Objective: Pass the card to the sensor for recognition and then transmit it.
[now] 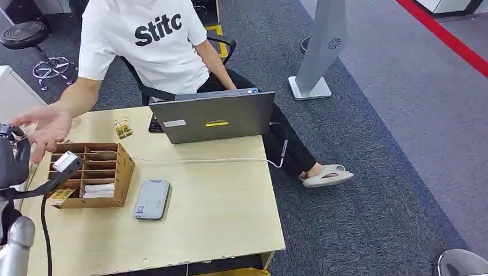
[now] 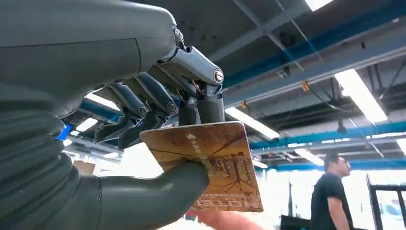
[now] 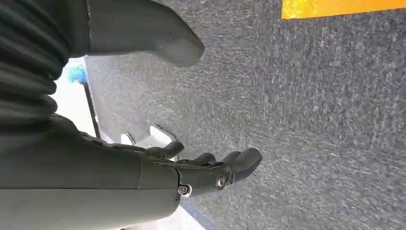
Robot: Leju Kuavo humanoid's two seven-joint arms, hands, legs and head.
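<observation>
My left hand (image 2: 163,110) pinches a brown-and-gold printed card (image 2: 210,163) between thumb and fingers, and the card points outward from the hand. In the head view that hand (image 1: 12,158) is at the far left edge, over the table's left side. A seated person's open hand (image 1: 43,127) reaches toward it from behind and is close to it. A grey flat reader (image 1: 152,199) lies on the wooden table (image 1: 218,213), to the right of my left hand. My right hand (image 3: 210,167) hangs over grey carpet, fingers loosely apart and holding nothing.
A brown compartment box (image 1: 95,172) with cards stands between my left hand and the reader. A yellowish card (image 1: 60,195) lies at its front corner. An open grey laptop (image 1: 213,118) and a white cable (image 1: 201,161) are at the back. The person sits behind the table.
</observation>
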